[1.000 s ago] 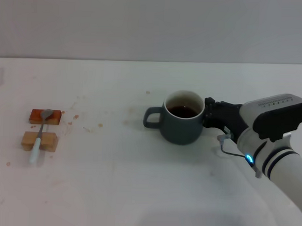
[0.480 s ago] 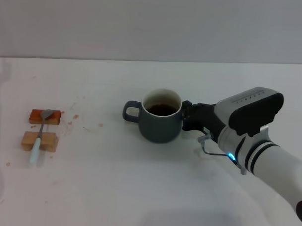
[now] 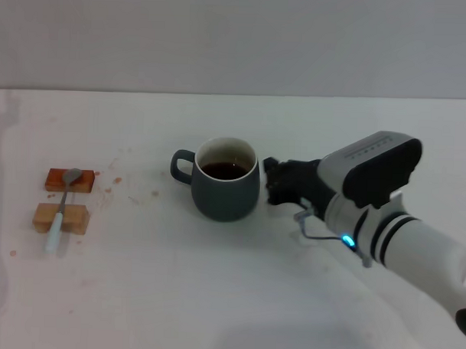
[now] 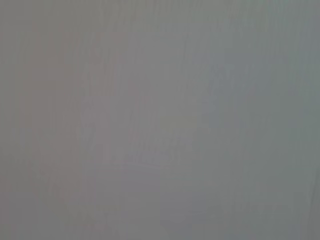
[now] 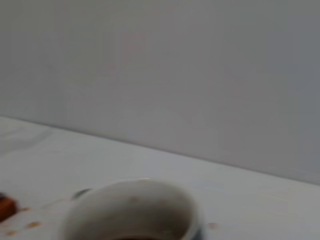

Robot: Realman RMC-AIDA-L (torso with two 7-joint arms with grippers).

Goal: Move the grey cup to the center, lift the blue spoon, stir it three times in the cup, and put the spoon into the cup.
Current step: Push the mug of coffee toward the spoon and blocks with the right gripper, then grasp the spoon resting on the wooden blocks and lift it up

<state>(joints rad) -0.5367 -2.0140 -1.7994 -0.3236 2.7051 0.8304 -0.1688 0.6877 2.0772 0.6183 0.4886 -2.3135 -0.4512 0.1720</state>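
right gripper (image 3: 272,183): sitting lower right of centre in the head frame, black jaws pointing left at the cup wall, touching it or just beside it. The jaws are pressed together.

grey cup (image 3: 225,189): standing upright on the tabletop (image 3: 213,296) near frame centre, dark liquid showing inside, handle sticking out to frame left, away from the jaws. In the right wrist view the cream rim (image 5: 132,210) is filling the bottom edge, so the camera is sitting right behind the cup.

key relation: cup is lying directly left of the right jaws, contact side opposite the handle. Judging the centring step as about finished; any further nudge would be going leftward along that same line.

blue spoon (image 3: 61,211): lying at far left of the frame, well apart from the cup, long axis running roughly top to bottom, bowl resting on the orange block (image 3: 69,179), pale handle crossing the tan block (image 3: 59,218) with its end pointing toward the bottom edge.

nearer arm for spoon: left arm by side, judging only from the layout.

left gripper: not showing in the head view; left wrist view is giving a blank grey field only.

hidden: cup base and handle cut off in the right wrist view; spoon bowl too small to read in detail.
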